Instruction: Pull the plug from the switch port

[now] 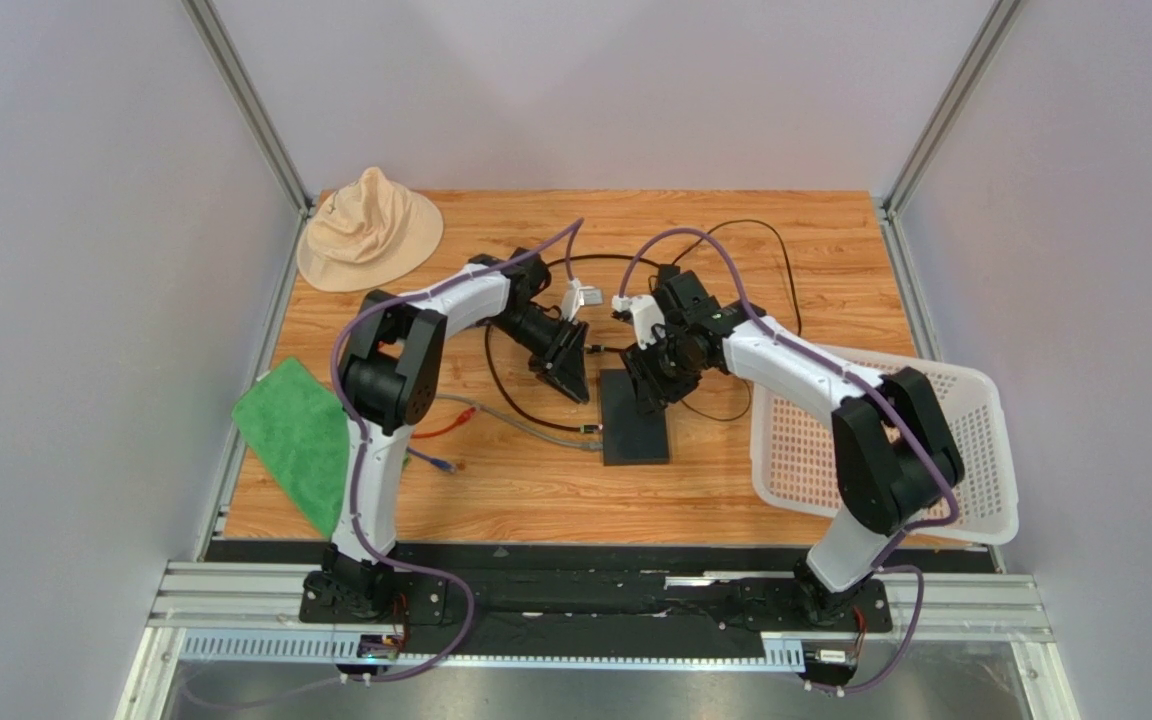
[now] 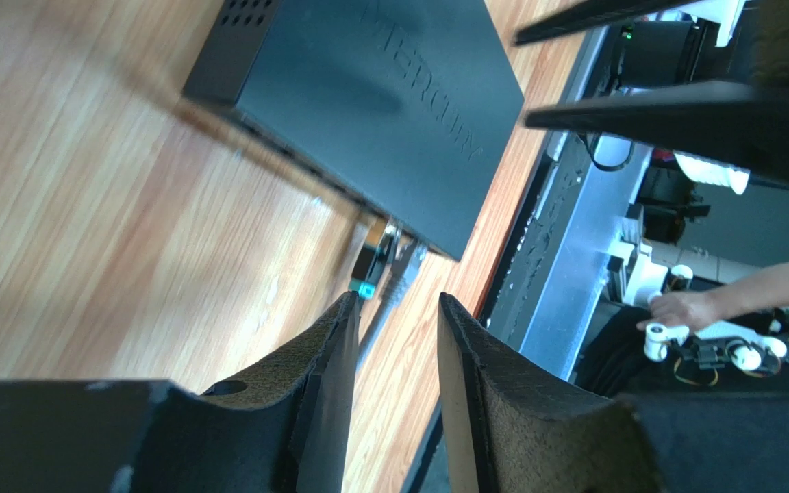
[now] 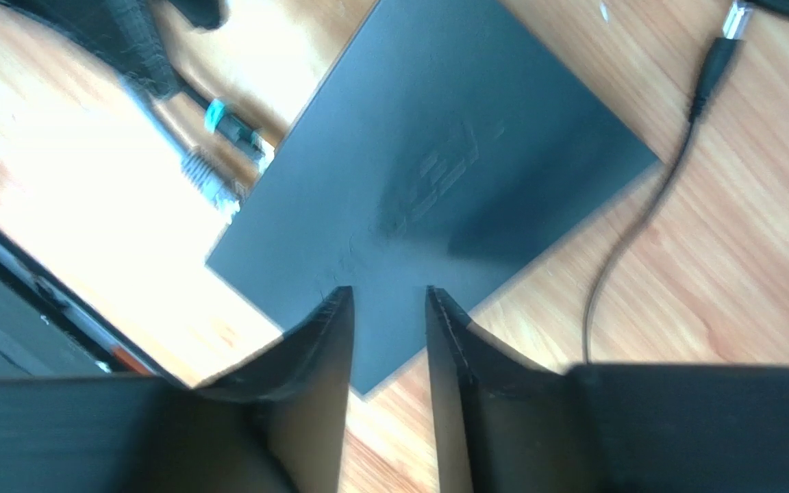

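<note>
- switch point(image 1: 635, 420) lies flat on the wooden table point(image 1: 507, 495), mid-table between the two arms, port row along its left long edge
- grey plug point(image 2: 399, 272) and black plug with teal tip point(image 2: 369, 275) sit side by side at that port edge, near one corner; cannot tell whether either is fully seated
- left gripper point(image 2: 399, 300) hangs just short of those plugs, fingers apart, nothing held; grey cable point(image 1: 530, 428) trails off leftward over the wood
- right gripper point(image 3: 388, 293) sits above the switch's end, fingers parted, empty
- switch judged light, smooth-shelled and likely to slide when the plug is tugged; wants pinning from above
- plug judged small, hard plastic, possibly latched; take it across the body's sides, not by the limp cable
</note>
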Robot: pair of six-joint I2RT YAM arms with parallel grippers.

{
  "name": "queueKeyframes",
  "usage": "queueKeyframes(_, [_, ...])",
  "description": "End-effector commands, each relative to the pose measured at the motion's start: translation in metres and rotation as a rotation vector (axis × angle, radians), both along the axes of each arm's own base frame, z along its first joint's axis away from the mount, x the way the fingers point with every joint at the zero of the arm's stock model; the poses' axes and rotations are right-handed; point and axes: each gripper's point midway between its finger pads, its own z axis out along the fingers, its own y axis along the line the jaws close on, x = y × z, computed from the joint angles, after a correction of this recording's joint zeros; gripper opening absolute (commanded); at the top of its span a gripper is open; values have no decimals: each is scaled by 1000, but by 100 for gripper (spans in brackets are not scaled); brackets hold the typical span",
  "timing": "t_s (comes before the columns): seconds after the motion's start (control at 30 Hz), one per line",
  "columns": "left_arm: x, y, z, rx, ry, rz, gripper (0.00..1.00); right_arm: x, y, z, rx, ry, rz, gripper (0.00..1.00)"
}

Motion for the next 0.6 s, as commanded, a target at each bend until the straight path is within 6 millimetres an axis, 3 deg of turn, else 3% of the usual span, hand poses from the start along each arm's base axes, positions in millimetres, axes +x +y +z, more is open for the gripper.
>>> queueKeyframes(0.0, [-4, -18, -10, -44, 11, -43, 43, -20, -19, 21, -20, -62, 37, 61])
queueKeyframes(0.07, [-6, -19, -17, -37, 22, -49, 43, -32, -26, 17, -28, -67, 94, 74])
queueKeyframes(0.13, [-8, -20, -20, -37, 32, -52, 47, -53, -29, 10, -9, -35, 148, 97])
queueKeyframes(0.17, [-9, -20, -21, -40, 37, -53, 48, -59, -30, 7, -7, -33, 173, 100])
queueKeyframes(0.23, [-11, -21, -24, -38, 44, -56, 48, -69, -32, -3, -26, -34, 190, 100])
queueKeyframes(0.4, [-17, -20, -30, -29, 72, -57, 48, -63, -21, -24, -57, -65, 239, 95])
queueKeyframes(0.5, [-21, -17, -33, -24, 83, -64, 49, -49, -11, -32, -88, -113, 226, 88])
queueKeyframes(0.57, [-26, -14, -36, -13, 98, -69, 49, -23, -8, -28, -115, -202, 172, 87])
